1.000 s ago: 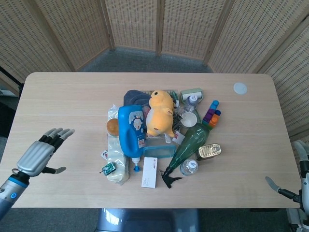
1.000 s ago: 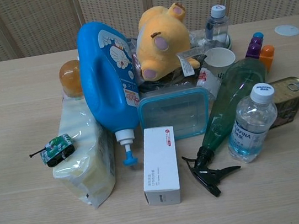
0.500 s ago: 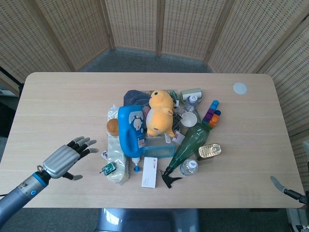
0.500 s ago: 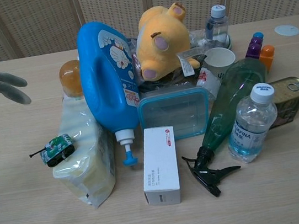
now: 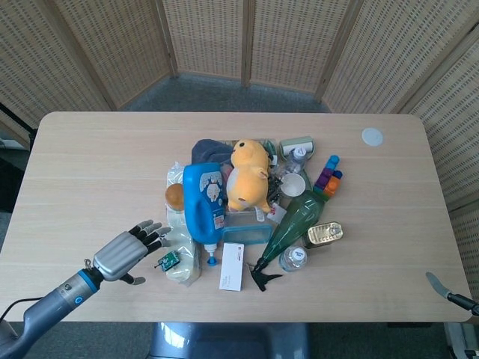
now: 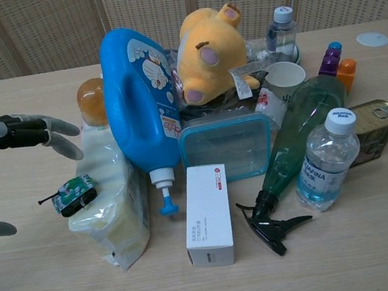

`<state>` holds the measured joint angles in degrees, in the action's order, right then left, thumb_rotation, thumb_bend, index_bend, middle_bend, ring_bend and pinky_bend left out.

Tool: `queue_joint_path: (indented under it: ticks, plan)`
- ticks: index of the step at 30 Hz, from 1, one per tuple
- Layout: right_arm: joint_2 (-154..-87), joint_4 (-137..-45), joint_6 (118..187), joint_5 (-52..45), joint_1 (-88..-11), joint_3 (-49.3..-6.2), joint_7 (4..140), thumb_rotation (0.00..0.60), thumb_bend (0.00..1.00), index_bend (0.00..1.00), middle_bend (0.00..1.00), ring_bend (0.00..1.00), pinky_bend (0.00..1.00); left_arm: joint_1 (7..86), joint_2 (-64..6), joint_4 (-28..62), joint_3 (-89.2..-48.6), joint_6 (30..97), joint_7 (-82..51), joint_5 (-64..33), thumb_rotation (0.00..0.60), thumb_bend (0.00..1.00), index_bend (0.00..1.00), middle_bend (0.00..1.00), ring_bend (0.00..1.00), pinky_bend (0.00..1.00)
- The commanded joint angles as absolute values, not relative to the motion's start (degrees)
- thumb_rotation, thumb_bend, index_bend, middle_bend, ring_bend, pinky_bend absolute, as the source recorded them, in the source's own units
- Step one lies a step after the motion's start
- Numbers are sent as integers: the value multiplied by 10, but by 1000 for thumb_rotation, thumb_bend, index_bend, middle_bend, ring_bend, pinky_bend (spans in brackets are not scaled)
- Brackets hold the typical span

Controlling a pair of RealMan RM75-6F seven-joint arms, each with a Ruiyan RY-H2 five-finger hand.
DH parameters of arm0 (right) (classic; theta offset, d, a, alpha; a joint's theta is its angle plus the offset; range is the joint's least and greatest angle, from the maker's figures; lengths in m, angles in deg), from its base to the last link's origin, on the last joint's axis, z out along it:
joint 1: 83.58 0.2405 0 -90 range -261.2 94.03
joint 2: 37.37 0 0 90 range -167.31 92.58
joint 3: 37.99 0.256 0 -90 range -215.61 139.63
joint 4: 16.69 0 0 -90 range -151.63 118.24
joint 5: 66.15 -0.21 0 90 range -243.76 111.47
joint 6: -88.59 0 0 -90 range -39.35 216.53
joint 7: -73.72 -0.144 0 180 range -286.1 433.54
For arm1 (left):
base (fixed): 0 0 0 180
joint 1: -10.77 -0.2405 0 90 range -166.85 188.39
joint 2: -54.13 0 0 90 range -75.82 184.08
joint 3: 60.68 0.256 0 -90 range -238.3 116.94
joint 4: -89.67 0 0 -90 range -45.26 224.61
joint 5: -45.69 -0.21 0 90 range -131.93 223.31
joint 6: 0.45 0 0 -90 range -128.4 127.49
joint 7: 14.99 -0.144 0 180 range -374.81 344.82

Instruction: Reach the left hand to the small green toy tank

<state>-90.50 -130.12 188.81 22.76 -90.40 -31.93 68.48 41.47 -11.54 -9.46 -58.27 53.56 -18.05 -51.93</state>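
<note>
The small green toy tank [image 5: 168, 259] [image 6: 74, 193] lies at the left edge of the pile, against a pale plastic bag [image 6: 111, 200]. My left hand [image 5: 129, 251] [image 6: 5, 136] hovers just left of the tank with its fingers spread and nothing in it. Its fingertips [image 5: 156, 233] reach above and left of the tank without touching it. Only a thin tip of my right hand [image 5: 447, 290] shows at the right edge of the head view, too little to tell its state.
Right of the tank stands a blue detergent bottle [image 6: 140, 110], with a yellow plush [image 6: 210, 53], a lidded container [image 6: 227, 148], a white box [image 6: 208, 214], a green spray bottle [image 6: 291, 139], a water bottle [image 6: 326, 159] and a tin can [image 6: 378, 127] beyond.
My left hand has moved right across the table toward the tank and come into the chest view. The right hand has slid further out of the head view.
</note>
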Motion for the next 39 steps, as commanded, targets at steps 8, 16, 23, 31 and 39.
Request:
queue_joint_path:
  ticks: [8,16,23,31,39]
  plan:
    - [-902,-1300,1887,227,-904,-319,678,509,0,0,0,0,0,429,-168,-73,-597,530,-223,-486,600,0,268,0,0,0]
    - [-899,-1298,1888,226,-905,-318,669,506,0,0,0,0,0,436,-201,-66,-601,533,-249,-470,600,0,347,0,0,0]
    - [-897,-1296,1888,224,-906,-318,663,506,0,0,0,0,0,437,-216,-61,-600,539,-269,-459,600,0,431,0,0,0]
    - [-897,-1295,1888,223,-906,-317,663,509,0,0,0,0,0,435,-218,-60,-601,560,-276,-456,600,0,547,0,0,0]
    - [-898,-1296,1890,225,-906,-317,667,508,0,0,0,0,0,435,-203,-73,-604,576,-273,-457,600,0,577,0,0,0]
